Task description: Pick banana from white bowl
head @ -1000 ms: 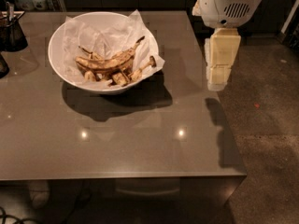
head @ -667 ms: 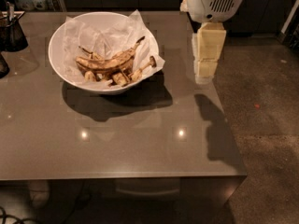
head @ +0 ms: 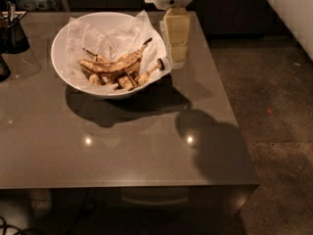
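Observation:
The white bowl [head: 63, 43], lined with crinkled white paper, sits on the grey table at the back left. In it lies the banana [head: 115, 65], long, curved, dull yellow mottled brown, its thin dark stem pointing up to the right. Shorter brown banana pieces [head: 128, 81] lie under and in front of it. My gripper [head: 177, 58] hangs from the white arm head at the top, just right of the bowl's rim and above the table, beside the banana and apart from it.
A small dark container [head: 12, 33] stands at the table's far left edge. The table's right edge [head: 230, 106] drops to a speckled floor. Dark cabinets run along the back.
My gripper has moved left toward the bowl, from over the table's right edge to right beside the bowl's rim. The bowl and banana have not moved on the table.

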Available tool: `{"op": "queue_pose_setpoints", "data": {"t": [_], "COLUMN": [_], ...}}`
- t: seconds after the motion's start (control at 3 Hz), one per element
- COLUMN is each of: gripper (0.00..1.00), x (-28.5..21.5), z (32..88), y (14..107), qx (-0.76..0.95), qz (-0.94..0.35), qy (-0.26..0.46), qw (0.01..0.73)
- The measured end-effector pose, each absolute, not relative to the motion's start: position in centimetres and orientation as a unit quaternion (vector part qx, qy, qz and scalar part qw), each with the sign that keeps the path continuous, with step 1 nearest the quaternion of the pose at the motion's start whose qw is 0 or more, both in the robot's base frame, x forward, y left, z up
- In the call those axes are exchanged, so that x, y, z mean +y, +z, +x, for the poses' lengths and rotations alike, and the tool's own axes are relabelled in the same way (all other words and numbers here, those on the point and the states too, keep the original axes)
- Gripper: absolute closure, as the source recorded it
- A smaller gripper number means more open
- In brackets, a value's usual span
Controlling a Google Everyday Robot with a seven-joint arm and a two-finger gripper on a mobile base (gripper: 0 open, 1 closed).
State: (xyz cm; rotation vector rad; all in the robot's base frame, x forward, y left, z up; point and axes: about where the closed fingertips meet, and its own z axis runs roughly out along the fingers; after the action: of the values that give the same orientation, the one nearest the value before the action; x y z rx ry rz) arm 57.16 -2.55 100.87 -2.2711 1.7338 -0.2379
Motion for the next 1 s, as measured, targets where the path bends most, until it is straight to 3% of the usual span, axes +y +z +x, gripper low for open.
{"op": "queue_pose_setpoints", "data": {"t": [1.0], "gripper": [0.00], "x": [2.4], "z": [59.9], "y": [99.4], "qx": [0.567], "qz": [-0.807], "qy": [-0.057], "qw": [0.158]}}
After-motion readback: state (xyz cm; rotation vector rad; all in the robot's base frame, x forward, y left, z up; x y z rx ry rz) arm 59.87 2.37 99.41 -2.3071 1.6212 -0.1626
